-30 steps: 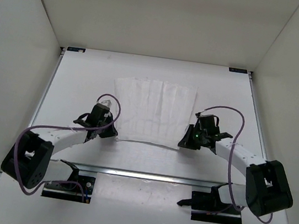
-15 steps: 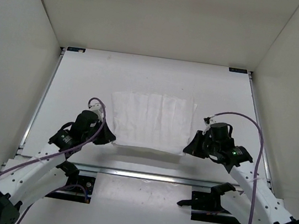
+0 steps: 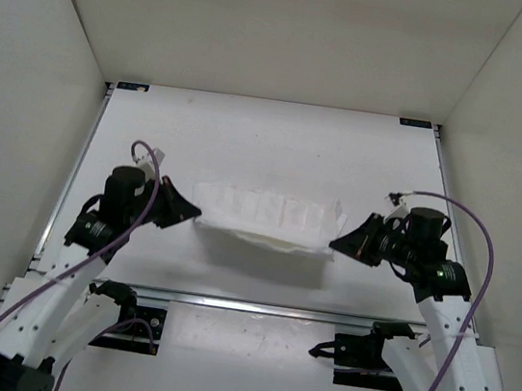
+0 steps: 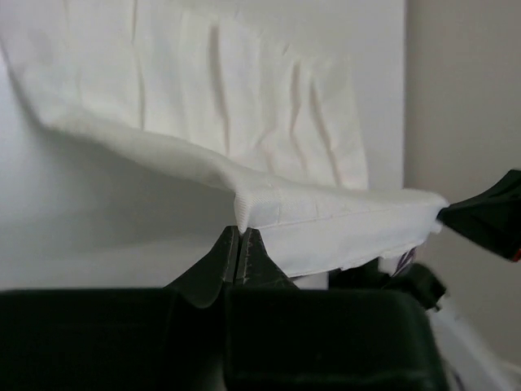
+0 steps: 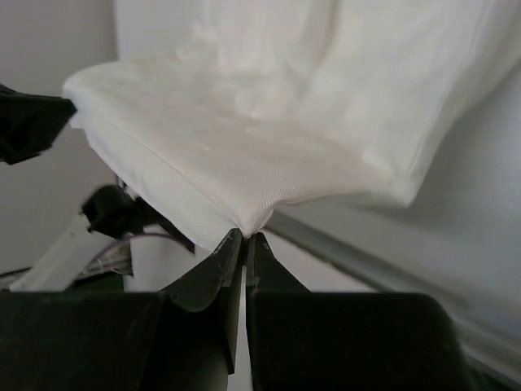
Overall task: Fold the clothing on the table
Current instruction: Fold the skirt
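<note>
Now left hand (image 3: 192,213) pinched shut on near-left corner of soft white creased fabric garment (image 3: 263,213); right hand (image 3: 336,244) pinched shut on near-right corner. Hands well apart. Near edge held up, sagging between hands; far part lying on flat matte white table (image 3: 250,136), mid-table.

One garment (image 3: 263,217) and one desk (image 3: 268,148) are counted; two grippers are recorded: left gripper (image 3: 194,213), right gripper (image 3: 335,245).
</note>
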`<state>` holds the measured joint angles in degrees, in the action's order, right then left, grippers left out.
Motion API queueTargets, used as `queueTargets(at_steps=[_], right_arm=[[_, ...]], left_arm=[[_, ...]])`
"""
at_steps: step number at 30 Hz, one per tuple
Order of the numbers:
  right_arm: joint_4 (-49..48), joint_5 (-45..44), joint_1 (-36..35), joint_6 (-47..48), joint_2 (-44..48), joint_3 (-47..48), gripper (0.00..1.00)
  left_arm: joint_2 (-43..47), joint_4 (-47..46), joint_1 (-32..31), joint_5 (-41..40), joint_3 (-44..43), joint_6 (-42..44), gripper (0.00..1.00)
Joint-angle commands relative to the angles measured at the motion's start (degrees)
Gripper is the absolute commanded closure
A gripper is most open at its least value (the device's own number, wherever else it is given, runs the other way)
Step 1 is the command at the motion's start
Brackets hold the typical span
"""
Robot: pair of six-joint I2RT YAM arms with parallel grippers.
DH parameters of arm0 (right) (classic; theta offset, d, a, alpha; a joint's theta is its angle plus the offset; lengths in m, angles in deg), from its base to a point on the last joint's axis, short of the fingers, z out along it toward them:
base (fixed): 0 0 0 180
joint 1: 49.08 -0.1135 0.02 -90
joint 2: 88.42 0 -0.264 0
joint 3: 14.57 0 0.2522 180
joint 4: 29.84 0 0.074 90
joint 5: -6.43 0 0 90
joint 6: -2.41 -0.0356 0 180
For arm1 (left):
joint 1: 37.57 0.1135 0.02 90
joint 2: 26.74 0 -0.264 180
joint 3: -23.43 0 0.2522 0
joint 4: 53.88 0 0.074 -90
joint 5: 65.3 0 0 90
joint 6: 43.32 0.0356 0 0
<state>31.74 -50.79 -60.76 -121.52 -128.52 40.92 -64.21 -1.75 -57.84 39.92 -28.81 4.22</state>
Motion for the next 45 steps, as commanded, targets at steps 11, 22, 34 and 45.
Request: queueTargets(at_steps=[11, 22, 34, 45], right_arm=[[-39.74, -0.76, 12.39, -1.75, -54.71, 26.35, 0.76], [-34.36, -4.73, 15.37, 5.01, -47.56, 16.49, 0.58], [-46.94, 1.51, 13.27, 13.98, -44.01, 6.51, 0.51], [-46.32, 6.07, 10.72, 17.32, -50.78, 6.87, 0.51]], left_arm=[[-61.71, -37.13, 13.67, 9.97, -25.40, -4.46, 0.33], [-48.41, -34.52, 14.30, 9.75, -12.61, 1.13, 0.34], [-49.96, -41.27, 8.94, -0.19, -5.45, 11.33, 0.31], [-57.71, -45.05, 6.56, 4.28, -7.58, 10.99, 0.42]])
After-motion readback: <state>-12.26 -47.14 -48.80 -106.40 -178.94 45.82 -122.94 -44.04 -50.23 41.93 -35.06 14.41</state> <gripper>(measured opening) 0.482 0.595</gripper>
